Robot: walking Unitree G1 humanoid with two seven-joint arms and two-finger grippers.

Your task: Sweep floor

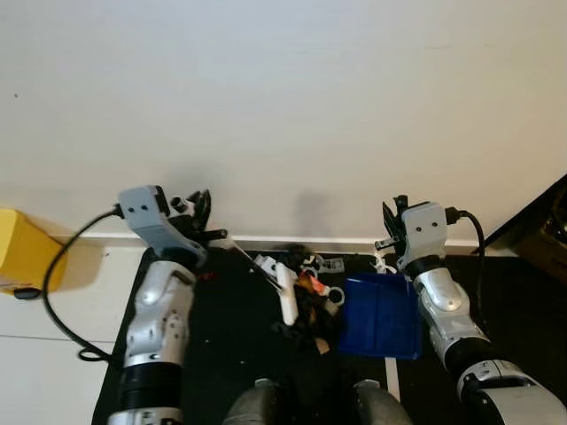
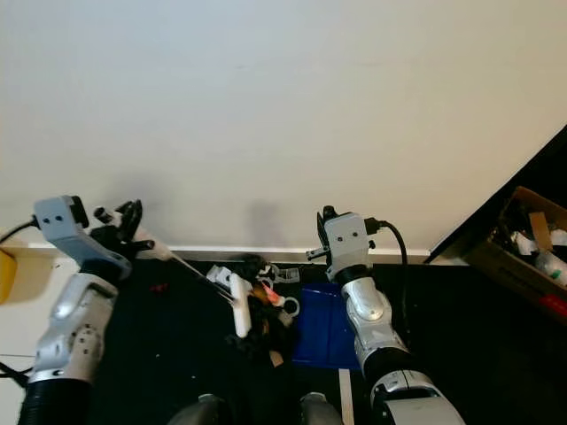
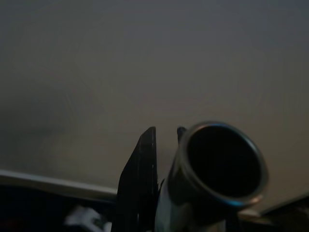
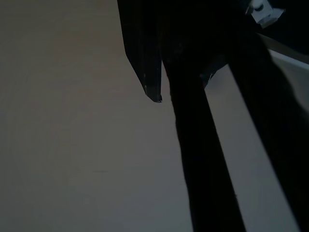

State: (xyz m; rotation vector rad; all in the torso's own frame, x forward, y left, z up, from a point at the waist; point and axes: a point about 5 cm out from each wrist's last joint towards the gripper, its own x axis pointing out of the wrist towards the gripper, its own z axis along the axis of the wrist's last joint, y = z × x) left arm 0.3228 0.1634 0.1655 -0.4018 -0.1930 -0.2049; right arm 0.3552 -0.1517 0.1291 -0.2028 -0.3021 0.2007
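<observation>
Left tool pinching the broom handle, brush head on the debris beside the blue dustpan. Right tool above the dustpan; finger spread indeterminable.

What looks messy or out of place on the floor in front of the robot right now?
A pile of small litter lies on the dark mat near the wall, beside the blue dustpan, not yet in it. The brush held by the left gripper rests against it.
</observation>
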